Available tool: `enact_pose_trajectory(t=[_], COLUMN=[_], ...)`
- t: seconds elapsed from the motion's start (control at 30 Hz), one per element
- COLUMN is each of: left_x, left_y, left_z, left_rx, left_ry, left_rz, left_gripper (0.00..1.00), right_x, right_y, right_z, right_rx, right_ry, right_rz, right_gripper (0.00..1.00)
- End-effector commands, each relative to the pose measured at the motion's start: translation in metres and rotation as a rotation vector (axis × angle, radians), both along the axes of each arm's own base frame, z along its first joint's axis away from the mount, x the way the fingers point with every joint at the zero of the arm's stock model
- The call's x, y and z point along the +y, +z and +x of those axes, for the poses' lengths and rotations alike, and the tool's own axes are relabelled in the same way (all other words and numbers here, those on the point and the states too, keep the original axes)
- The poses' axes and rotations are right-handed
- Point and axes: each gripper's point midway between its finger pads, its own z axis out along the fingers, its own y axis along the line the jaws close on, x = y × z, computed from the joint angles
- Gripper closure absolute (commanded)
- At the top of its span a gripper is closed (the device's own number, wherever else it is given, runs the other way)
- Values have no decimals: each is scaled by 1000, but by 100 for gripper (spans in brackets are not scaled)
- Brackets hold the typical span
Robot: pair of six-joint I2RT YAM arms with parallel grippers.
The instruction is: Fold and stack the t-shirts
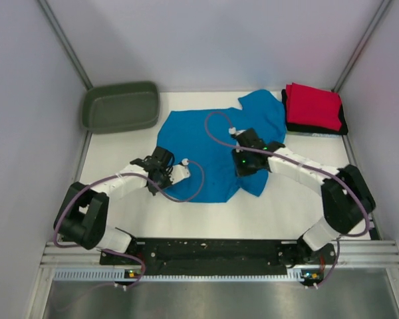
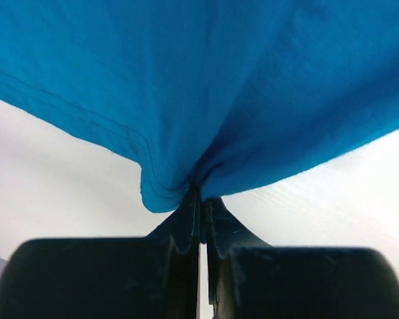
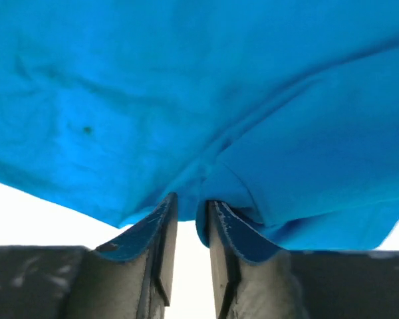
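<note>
The turquoise-blue t-shirt [image 1: 199, 143] lies spread on the white table, one sleeve reaching back toward the right. My left gripper [image 1: 165, 174] is at its near left edge. In the left wrist view the jaws [image 2: 201, 194] are pressed together on a hem corner of the blue shirt [image 2: 206, 80]. My right gripper [image 1: 243, 166] is over the shirt's near right part. Its fingers [image 3: 191, 203] stand close together, with a bunched fold of blue cloth [image 3: 226, 189] loose at the tips. A folded red t-shirt [image 1: 312, 105] lies on a folded black one [image 1: 286, 118] at the back right.
A dark olive-green tub [image 1: 121, 106] sits at the back left corner of the table. Grey walls close in the table on the left, back and right. The arm bases and a black rail [image 1: 213, 251] run along the near edge.
</note>
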Motion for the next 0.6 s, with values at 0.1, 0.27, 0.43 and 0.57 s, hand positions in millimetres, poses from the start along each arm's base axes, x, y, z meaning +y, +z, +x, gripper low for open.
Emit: enact_pose_trajectory(t=[0.1, 0.27, 0.43, 0.57], left_x=[9, 14, 10, 9], left_y=[14, 17, 16, 18], left_z=[14, 19, 20, 22], left_rx=[-60, -65, -54, -58], left_ry=[43, 65, 62, 64], left_rz=[-27, -31, -47, -46], left_gripper=[100, 100, 100, 100], right_x=[68, 82, 20, -22], right_y=[10, 61, 67, 47], right_z=[-46, -79, -76, -73], right_rx=[-8, -145, -171, -86], right_ry=[383, 534, 307, 103], right_rz=[-195, -69, 13, 145], right_gripper=[54, 42, 32, 33])
